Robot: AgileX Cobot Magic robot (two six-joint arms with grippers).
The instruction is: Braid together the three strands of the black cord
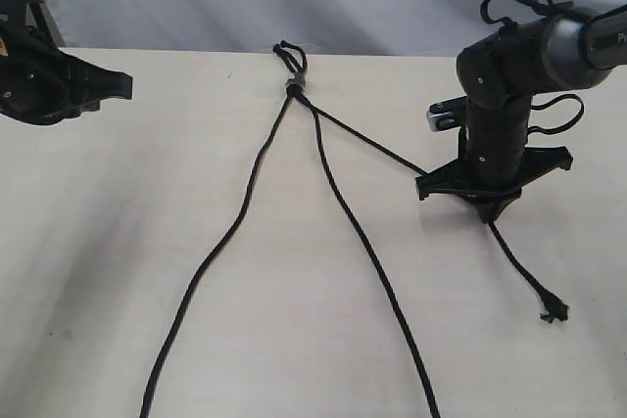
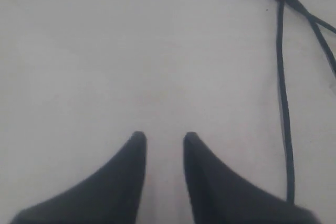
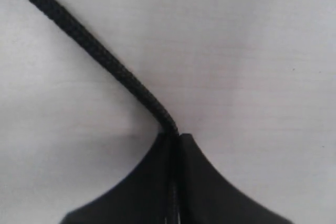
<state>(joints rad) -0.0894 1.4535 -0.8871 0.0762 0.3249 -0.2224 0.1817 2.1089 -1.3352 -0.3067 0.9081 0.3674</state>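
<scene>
Your tabletop (image 1: 118, 242) is pale and fills nearly the whole exterior view, with everything else lying on it or hanging over it.

Your right pincer (image 1: 488, 205) points down at the tabletop on the right side. In its wrist view the right pincer (image 3: 176, 136) has its jaws pressed together on one strand, which runs out from between the tips.

Your left pincer (image 1: 120, 85) hangs at the far left, well apart from the cord. Its wrist view shows the left pincer (image 2: 163, 137) with a narrow gap between the jaws. Bare tabletop shows through the gap, so it holds nothing.

The black cord (image 1: 304, 110) lies in the middle, and its three strands fan out from one joint near the far edge.
- The left strand (image 1: 230, 232) runs toward the lower edge of the exterior view, left of centre, and leaves the picture there.
- The middle strand (image 1: 367, 242) runs down right of centre and also leaves the picture.
- The right strand (image 1: 372, 144) goes off sideways, straight and taut, into your right pincer. It comes out beyond the pincer and lies loose on the tabletop.

None of the strands crosses another below the joint.

A small grey band (image 1: 293, 82) binds the joint. Short loops (image 1: 289, 51) lie just beyond it. The right strand ends in a frayed knot (image 1: 555, 313).
</scene>
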